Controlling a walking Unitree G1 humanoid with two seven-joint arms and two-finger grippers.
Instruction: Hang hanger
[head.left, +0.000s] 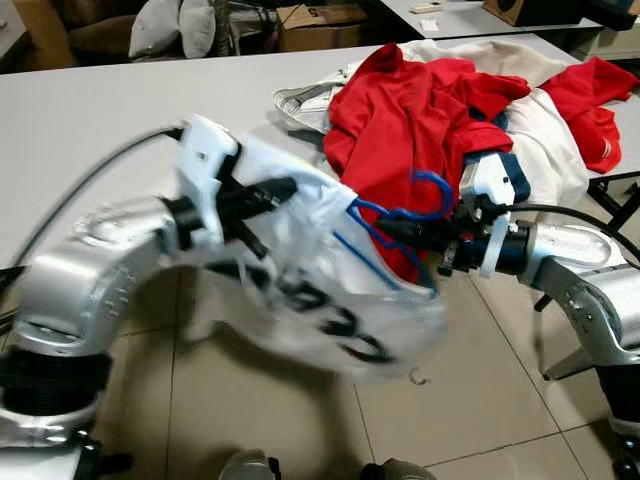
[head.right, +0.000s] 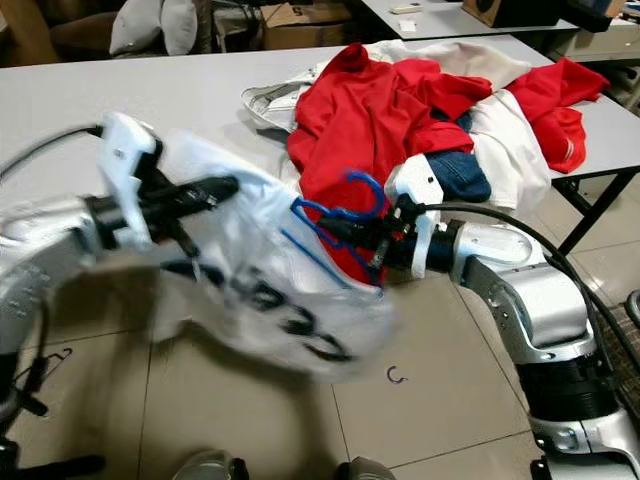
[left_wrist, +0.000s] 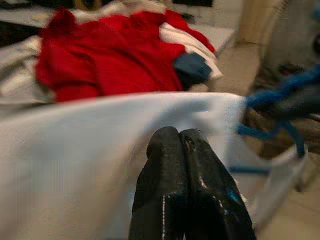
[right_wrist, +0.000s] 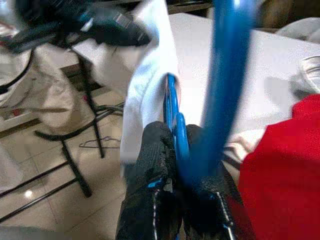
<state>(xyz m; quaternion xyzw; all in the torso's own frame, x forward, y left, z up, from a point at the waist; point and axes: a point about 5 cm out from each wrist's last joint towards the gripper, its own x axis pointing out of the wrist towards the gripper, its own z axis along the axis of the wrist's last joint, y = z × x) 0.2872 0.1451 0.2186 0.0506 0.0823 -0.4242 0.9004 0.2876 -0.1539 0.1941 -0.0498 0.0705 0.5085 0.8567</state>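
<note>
Mostly blurred, left gripper (left_wrist: 186, 145) pinching white shirt (head.left: 300, 300), right gripper (right_wrist: 180, 145) clamping blue hanger (head.left: 400, 215).

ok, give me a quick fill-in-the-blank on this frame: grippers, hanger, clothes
1. The right gripper is shut on the ____ hanger.
2. The left gripper pinches the ____ shirt.
3. The clothes pile on the table is mostly ____.
4. The shirt hangs over the ____, not the table.

Missing words: blue; white; red; floor

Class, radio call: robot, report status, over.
Left gripper shut on white shirt. Right gripper shut on blue hanger. Clothes pile on table behind.
</note>
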